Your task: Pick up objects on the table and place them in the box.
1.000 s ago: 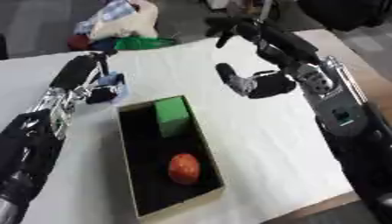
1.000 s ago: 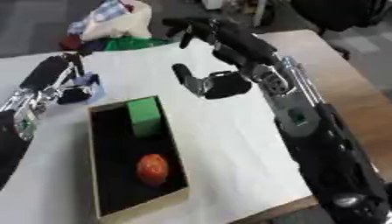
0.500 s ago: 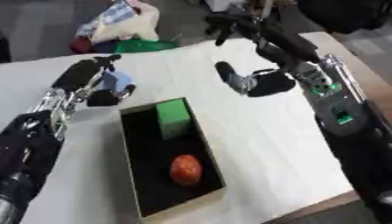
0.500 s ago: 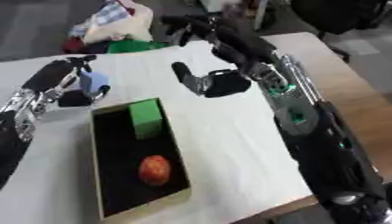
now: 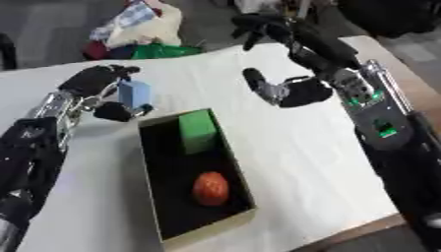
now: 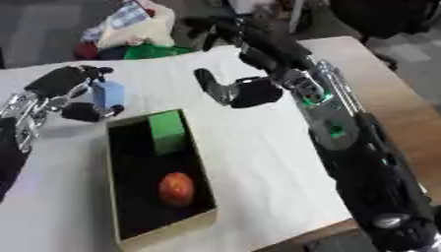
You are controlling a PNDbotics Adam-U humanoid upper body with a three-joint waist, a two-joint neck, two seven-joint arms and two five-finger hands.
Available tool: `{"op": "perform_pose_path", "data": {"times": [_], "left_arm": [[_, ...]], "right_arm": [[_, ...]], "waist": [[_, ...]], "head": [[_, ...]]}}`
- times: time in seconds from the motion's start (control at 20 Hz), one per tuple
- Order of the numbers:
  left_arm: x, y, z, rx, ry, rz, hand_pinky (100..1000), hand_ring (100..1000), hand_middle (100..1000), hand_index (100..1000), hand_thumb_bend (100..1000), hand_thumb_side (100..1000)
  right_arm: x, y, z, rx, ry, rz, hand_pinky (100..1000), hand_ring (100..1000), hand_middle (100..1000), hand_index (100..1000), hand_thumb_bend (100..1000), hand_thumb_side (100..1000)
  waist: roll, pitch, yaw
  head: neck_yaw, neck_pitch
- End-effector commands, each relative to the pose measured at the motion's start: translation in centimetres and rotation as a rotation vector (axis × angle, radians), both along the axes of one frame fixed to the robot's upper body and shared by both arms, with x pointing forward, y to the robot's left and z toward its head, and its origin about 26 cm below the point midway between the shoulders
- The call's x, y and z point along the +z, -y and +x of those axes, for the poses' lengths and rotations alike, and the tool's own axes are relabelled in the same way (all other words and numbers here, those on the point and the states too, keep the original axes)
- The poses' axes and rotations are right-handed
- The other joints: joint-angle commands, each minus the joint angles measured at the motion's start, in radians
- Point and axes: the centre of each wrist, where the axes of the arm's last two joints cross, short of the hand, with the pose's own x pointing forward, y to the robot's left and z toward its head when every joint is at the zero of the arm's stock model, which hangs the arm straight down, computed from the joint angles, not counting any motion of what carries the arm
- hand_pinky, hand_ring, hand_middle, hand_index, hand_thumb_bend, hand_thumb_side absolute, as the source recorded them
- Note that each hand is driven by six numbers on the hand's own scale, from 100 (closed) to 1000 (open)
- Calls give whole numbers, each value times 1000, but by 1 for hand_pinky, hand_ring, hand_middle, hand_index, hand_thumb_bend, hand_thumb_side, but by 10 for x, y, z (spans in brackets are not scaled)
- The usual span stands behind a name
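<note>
A shallow cardboard box [image 5: 238,216] with a black inside lies on the white table, holding a green block [image 5: 197,129] at its far end and a red round fruit [image 5: 210,188] nearer me. My left hand [image 5: 96,84] is just off the box's far left corner, fingers and thumb curled round a small light-blue block [image 5: 135,94] held above the table. My right hand [image 5: 291,90] hovers open over the table to the right of the box, fingers spread, holding nothing.
A heap of cloth and bags [image 5: 138,30] in white, blue and green lies beyond the table's far edge. The wooden table edge [image 6: 383,83] shows on the right. White tabletop [image 5: 301,152] stretches right of the box.
My left hand has carried the light-blue block to the right, closer to the box's far left corner. The right hand has barely moved.
</note>
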Motion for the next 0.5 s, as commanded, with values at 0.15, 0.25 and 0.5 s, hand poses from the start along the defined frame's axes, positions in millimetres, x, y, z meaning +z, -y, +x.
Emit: {"op": "perform_pose_path", "data": {"times": [0.15, 0.25, 0.5], "left_arm": [[3, -5, 0, 21, 38, -19, 670, 546, 576, 993, 289, 539], [1, -5, 0, 23, 50, -35, 638, 508, 525, 986, 241, 468], [-3, -7, 0, 28, 72, -72, 536, 388, 441, 962, 133, 323]], "right_arm": [[11, 4, 0, -12, 31, 1, 808, 684, 791, 1000, 100, 682], [11, 4, 0, -12, 31, 1, 808, 684, 791, 1000, 100, 681], [11, 4, 0, -13, 30, 1, 808, 684, 790, 1000, 100, 682]], "waist": [[-6, -16, 3], [-7, -15, 5], [-9, -16, 5]], "head": [[-1, 3], [-2, 3], [-3, 4]]}}
